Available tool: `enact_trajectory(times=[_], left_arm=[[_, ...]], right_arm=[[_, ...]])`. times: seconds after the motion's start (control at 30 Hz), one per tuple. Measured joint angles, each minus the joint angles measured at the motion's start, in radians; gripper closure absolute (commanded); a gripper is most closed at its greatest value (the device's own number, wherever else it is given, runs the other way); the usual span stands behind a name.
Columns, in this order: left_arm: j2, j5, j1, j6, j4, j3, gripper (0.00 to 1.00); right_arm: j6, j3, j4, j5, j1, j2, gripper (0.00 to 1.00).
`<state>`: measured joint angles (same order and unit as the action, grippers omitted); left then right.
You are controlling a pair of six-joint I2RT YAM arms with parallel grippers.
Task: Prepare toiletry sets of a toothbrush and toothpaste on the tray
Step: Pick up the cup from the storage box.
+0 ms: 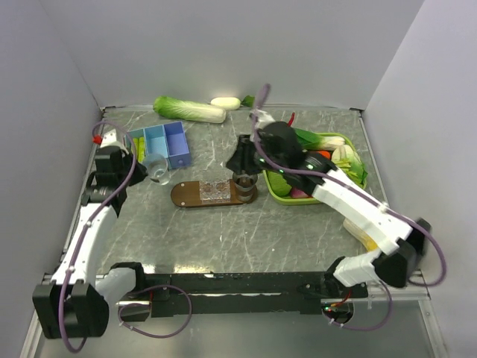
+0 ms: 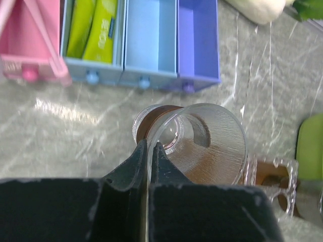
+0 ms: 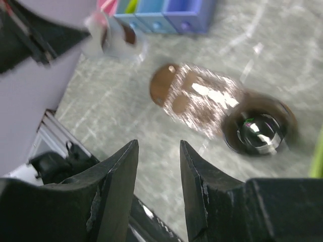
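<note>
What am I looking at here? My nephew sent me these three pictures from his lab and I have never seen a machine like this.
It is two robot arms bolted at the near edge of a marble-patterned table. One picture looks down from above and behind; the other two come from cameras on each wrist. On the table lie a dark wooden tray, a compartment box with green toothpaste tubes in it, a green basket of vegetables and a cabbage. The left gripper has its fingers pinched on the rim of a clear tumbler. The right gripper hangs open, holding nothing, near a dark tumbler on the tray's right end. The right wrist view is blurred.
</note>
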<state>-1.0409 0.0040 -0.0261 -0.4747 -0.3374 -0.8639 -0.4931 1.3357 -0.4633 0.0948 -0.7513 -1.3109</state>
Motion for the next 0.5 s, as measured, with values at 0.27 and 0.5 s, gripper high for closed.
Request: enact_trajectory(times=[0.27,0.5], left_arm=[[0.131,-0.002,0.008,-0.039,-0.009,0.084,0.99],[0.145,-0.002,0.008,-0.054,0.003,0.089,0.99]], right_arm=[[-0.003,0.34,-0.032,-0.002,-0.109,-0.357,0.5],[-0.041,0.509,-0.032,0.0,-0.147,-0.579,0.48]])
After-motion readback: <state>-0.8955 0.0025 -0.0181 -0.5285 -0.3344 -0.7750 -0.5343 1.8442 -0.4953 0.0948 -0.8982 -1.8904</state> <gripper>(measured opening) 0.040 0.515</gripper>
